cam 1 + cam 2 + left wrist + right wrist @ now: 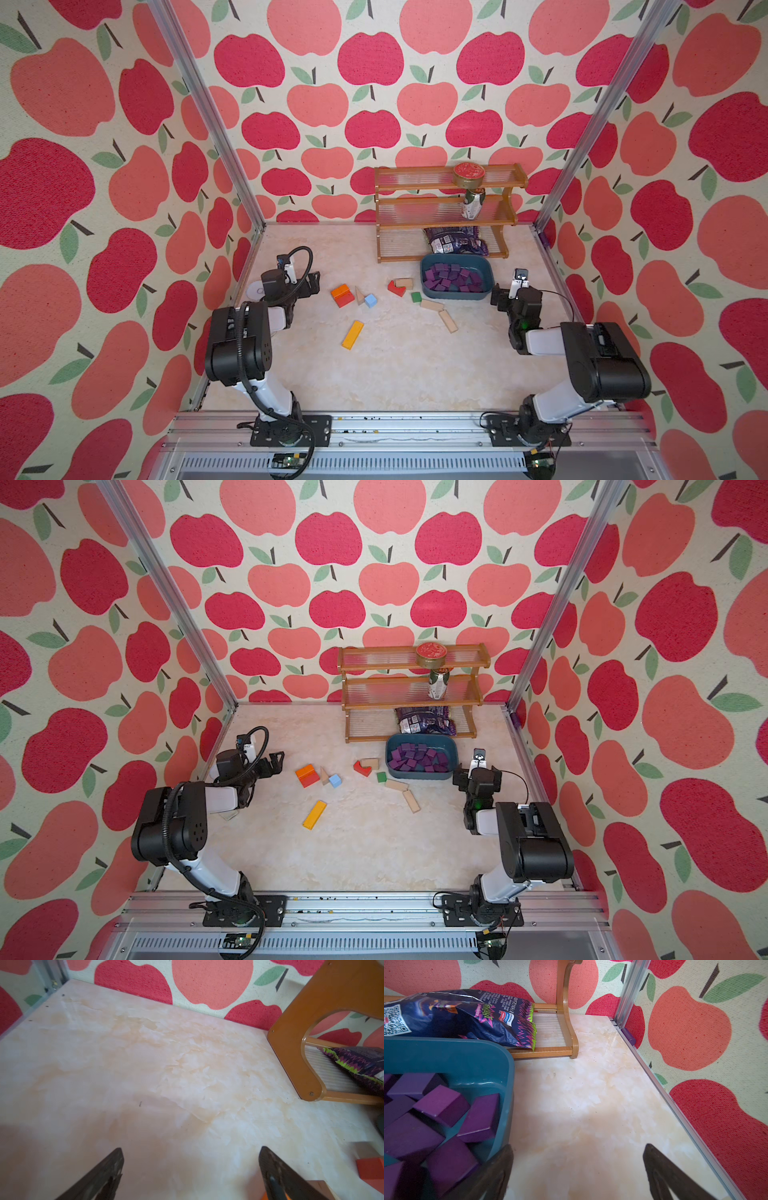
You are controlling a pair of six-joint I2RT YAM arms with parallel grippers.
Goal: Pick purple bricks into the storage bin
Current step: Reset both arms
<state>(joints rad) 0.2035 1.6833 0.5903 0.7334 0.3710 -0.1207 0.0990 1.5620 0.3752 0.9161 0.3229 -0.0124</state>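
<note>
The teal storage bin [457,296] [422,775] stands at the back right in front of the rack. Several purple bricks [453,276] [417,757] lie heaped inside it, and every purple brick I see is in there. In the right wrist view the bin's wall [446,1055] and the bricks [440,1105] fill one side. My right gripper [498,293] [577,1147] hangs open and empty just beside the bin's right end. My left gripper [313,284] [191,1149] is open and empty over bare table at the left. A small purple piece [628,1035] sits against the corner rail; I cannot tell what it is.
Loose blocks lie mid-table: an orange-red one [343,294], a blue one [370,300], a yellow bar [353,334], a red arch [397,288], a green cube [416,296] and tan pieces [448,321]. The wooden rack [444,212] behind holds a tin, a can and a snack bag [455,241].
</note>
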